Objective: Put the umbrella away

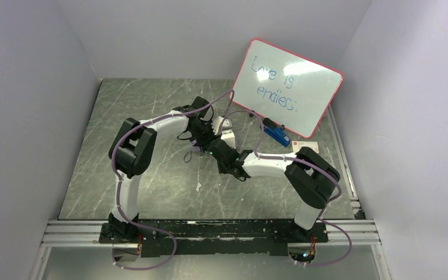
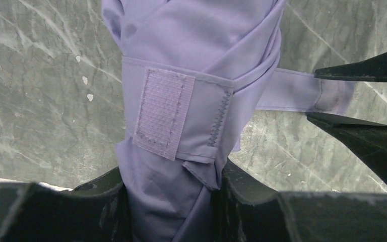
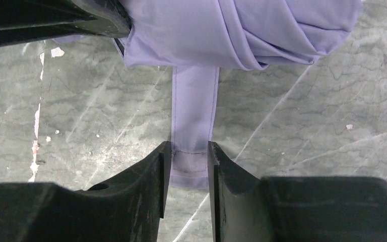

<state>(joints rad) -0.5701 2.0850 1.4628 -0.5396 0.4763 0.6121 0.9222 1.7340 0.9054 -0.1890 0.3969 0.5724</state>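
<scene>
- The left gripper (image 2: 169, 189) is closed onto the rolled umbrella (image 2: 191, 45), its 2 fingers pressing the lavender fabric from either side. The bundle runs straight ahead from the fingertips, over the marbled table (image 2: 40, 101); whether it touches the table I cannot tell.
- The right gripper (image 3: 189, 159) is nearly closed, closing on the stitched end of the strap (image 3: 194, 101) between its 2 fingers. The strap runs ahead of it to the bundle.
- Just ahead of the left fingertips sits the fuzzy fastening patch (image 2: 162, 112) — uncovered, so the wrap looks not yet fastened.
- Risk: the pinch will hold only the strap's last bit, so a hard pull could slide it out and the folds would loosen.
- Risk: carried round at an angle, the strap end may miss the patch and fail to stick.
- Risk: the left grip is on soft fabric — tension from the right could twist the bundle inside it.
</scene>
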